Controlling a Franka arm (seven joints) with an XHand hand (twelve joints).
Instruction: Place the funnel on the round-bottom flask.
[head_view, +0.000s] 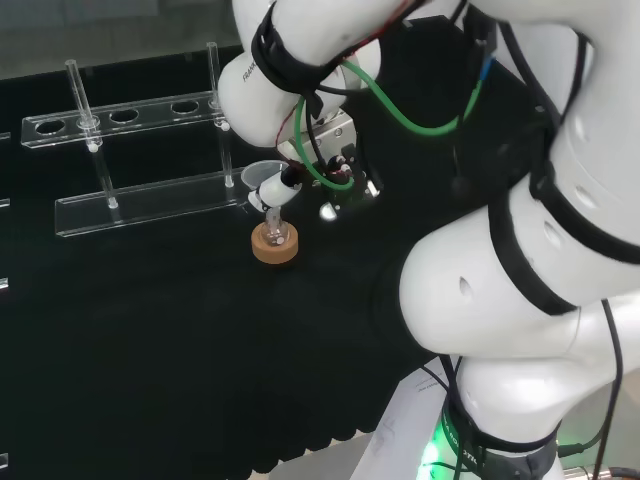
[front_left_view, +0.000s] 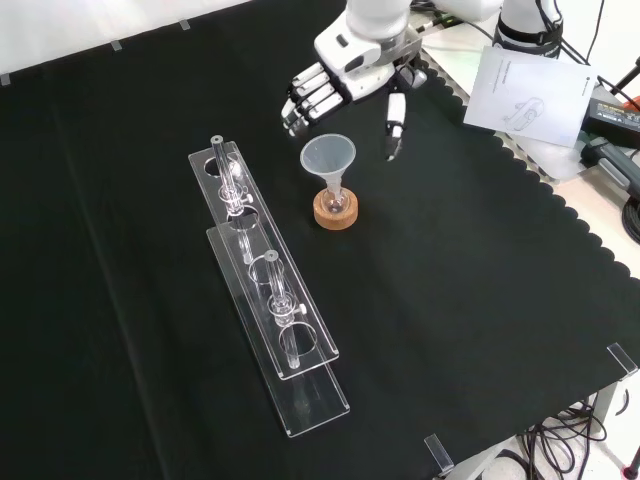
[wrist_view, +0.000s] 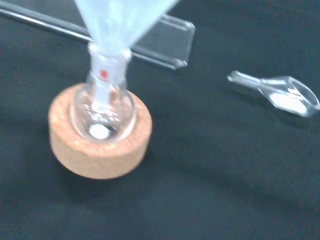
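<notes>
in the front view, going left to right, the clear acrylic test-tube rack (front_left_view: 262, 305) lies along the cloth, then the funnel (front_left_view: 328, 160) stands upright with its stem down in the neck of the round-bottom flask (front_left_view: 335, 201), which sits in its cork ring (front_left_view: 335, 211). the funnel's long axis runs straight up and down, in line with the flask's neck, as the wrist view also shows. the hand (front_left_view: 345, 82) hangs just beyond and above the funnel's mouth, fingers to one side and thumb to the other, spread apart and straight, holding nothing; whether a fingertip grazes the rim is hard to judge from here. so the funnel lies directly below and slightly nearer the camera than the palm. i judge the placing done; the next move is a clean lift upward, without tipping the funnel.
</notes>
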